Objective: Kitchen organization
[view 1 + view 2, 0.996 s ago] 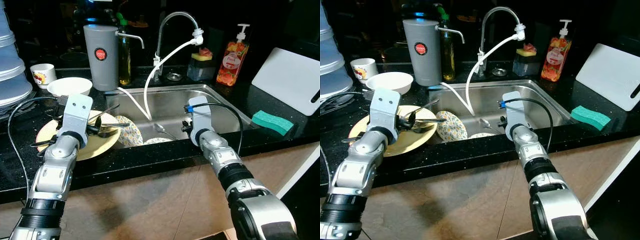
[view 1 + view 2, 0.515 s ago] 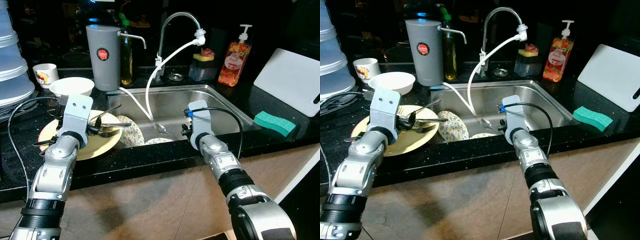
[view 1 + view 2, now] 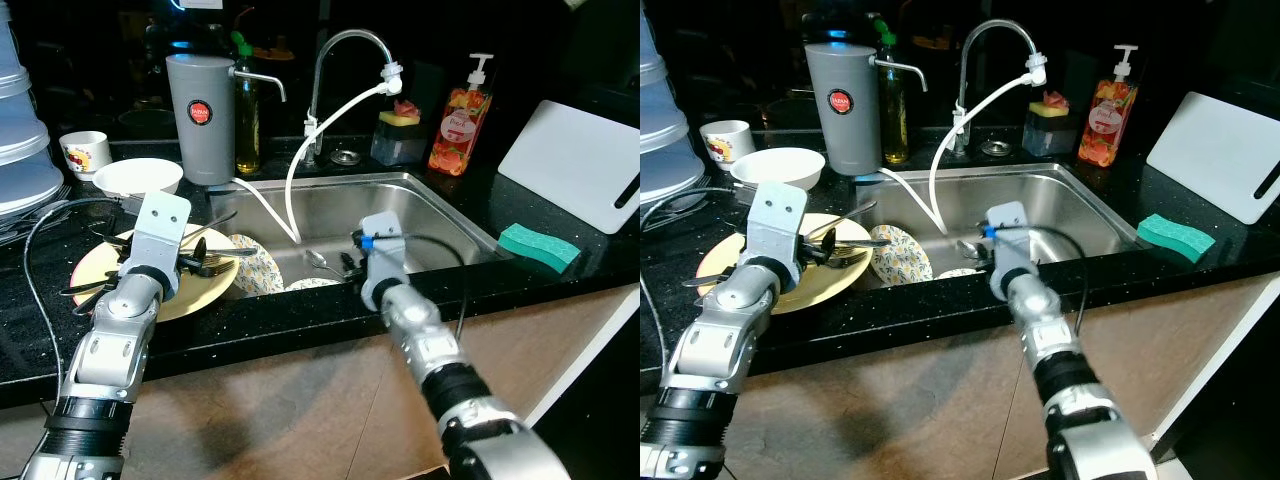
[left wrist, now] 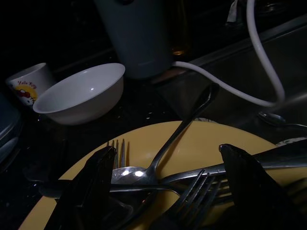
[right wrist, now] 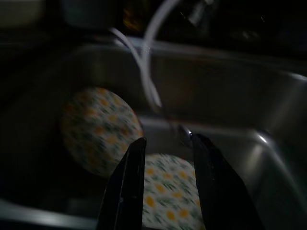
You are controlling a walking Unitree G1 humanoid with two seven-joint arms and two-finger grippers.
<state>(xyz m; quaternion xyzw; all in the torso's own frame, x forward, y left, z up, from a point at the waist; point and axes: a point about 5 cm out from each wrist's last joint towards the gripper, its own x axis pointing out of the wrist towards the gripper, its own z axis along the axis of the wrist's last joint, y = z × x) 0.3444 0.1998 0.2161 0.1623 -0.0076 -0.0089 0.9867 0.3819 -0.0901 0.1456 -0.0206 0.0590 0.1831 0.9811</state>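
A yellow plate (image 3: 210, 298) lies on the black counter (image 3: 300, 315) just beside the left rim of the steel sink (image 3: 440, 215), loaded with forks and spoons (image 4: 158, 175) that cross one another. The left gripper (image 4: 168, 189) hangs low over this cutlery with its fingers spread wide, one finger (image 4: 91, 182) on each side of the pile, gripping nothing. Behind the plate stand a white bowl (image 3: 138, 176) and a small printed cup (image 3: 83, 152), and towards the counter's back edge a grey canister (image 3: 201, 115). Two floral plates (image 5: 103, 129) rest inside the sink near its left wall, one leaning upright, one flat, with a spoon (image 3: 316, 258) on the sink floor beside them. The right gripper (image 5: 165, 191) reaches over the sink's front rim, its fingers held at a narrow gap above the flat floral plate, empty. A white hose (image 3: 300, 165) runs from the tap (image 3: 345, 45) down into the sink. A soap bottle (image 3: 452, 125) stands behind the sink; a green sponge (image 3: 538, 245) and white cutting board (image 3: 575, 165) sit towards the counter's right end.
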